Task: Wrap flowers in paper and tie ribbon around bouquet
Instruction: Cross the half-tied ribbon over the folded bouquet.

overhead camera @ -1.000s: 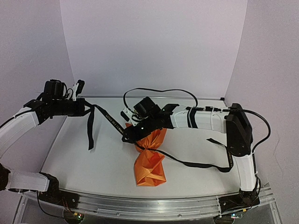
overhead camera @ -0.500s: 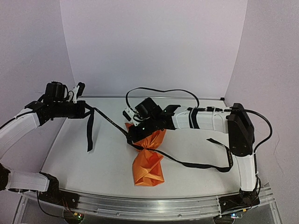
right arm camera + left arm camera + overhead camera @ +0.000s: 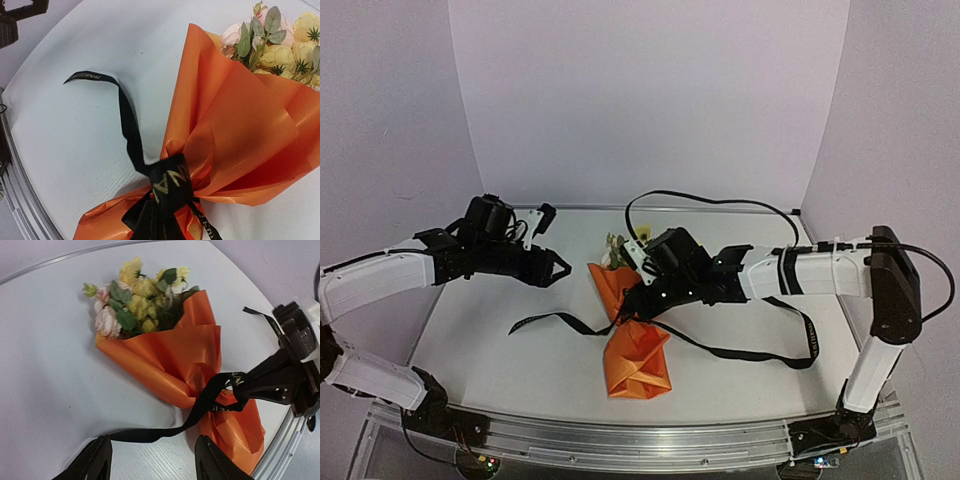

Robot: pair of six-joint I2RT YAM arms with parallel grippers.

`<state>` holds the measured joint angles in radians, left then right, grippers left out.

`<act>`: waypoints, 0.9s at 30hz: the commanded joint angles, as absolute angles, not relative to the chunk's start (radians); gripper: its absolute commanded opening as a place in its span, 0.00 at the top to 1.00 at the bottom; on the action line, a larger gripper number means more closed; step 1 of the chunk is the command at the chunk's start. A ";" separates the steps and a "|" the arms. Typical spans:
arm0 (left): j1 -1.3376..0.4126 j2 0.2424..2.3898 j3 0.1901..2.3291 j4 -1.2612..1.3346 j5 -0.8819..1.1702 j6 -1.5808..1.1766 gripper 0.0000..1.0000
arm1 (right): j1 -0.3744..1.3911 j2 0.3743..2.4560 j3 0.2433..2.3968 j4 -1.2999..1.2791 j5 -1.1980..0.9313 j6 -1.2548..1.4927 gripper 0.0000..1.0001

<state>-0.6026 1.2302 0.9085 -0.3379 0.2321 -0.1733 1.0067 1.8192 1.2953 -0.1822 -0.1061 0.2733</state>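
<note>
tying step: the ribbon (image 3: 560, 322) circles the waist of the bouquet (image 3: 638, 352) lying on the table (image 3: 490, 365). right gripper (image 3: 638, 298) pinches the ribbon there, closed tight; left gripper (image 3: 558, 268), left of the bouquet, gapes empty. next, probably: pick up the loose tail.

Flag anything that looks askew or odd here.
The ribbon only cinches the bouquet at its waist: no bow, and its tails sprawl loose over the table. The paper below the cinch looks crumpled.
</note>
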 commanded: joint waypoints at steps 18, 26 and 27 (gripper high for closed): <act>-0.799 1.484 0.837 0.215 0.443 0.277 0.46 | 1.028 1.639 1.080 0.061 -0.237 0.286 1.00; -0.799 1.551 0.878 0.216 0.449 0.417 0.48 | 1.028 1.649 1.082 0.060 -0.303 0.265 1.00; -0.799 1.553 0.876 0.221 0.452 0.431 0.48 | 1.028 1.649 1.080 0.059 -0.303 0.263 1.00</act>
